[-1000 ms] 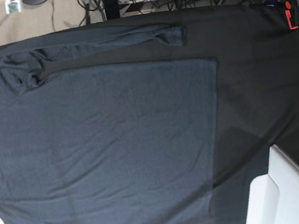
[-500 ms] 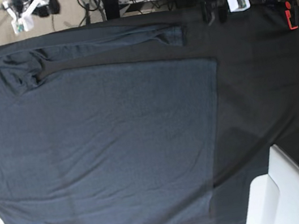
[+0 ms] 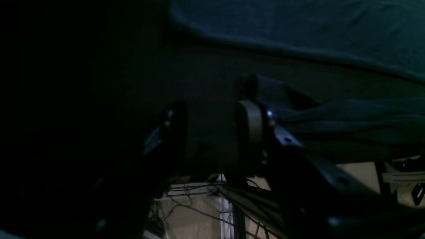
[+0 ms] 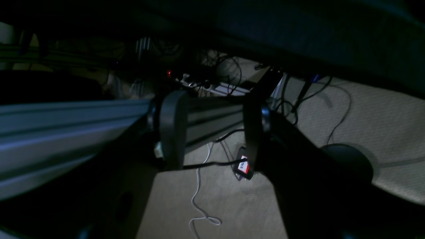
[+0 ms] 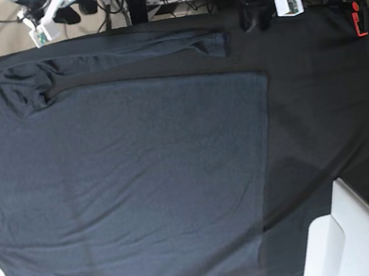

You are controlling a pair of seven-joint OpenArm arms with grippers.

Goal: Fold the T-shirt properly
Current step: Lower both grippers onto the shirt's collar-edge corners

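shirt (image 5: 136,188) lies spread flat on the table, over the black cloth (image 5: 327,100) that covers it. it fills the left and middle of the base view; one straight edge runs down the middle right, and a folded sleeve (image 5: 135,54) lies along the far edge. wrinkles bunch at the far left corner and along the near edge.

left gripper (image 5: 254,18) hangs at the table's far edge, just right of the sleeve's end. in the left wrist view its jaws stand apart with only black cloth seen between them, and they hold nothing; the sleeve end (image 3: 332,116) lies just beside the right jaw, and whether they touch cannot be told in the dim light.

right gripper (image 4: 212,132) is beyond the table's far edge at the upper left of the base view, where its white mount (image 5: 45,23) and black fingers show. in the right wrist view its jaws stand apart and empty, with beige floor (image 4: 365,109) and cables (image 4: 199,186) seen between them.

orange clip (image 5: 359,18) sits on the cloth at the far right. white panel (image 5: 360,236) crosses the near right corner.
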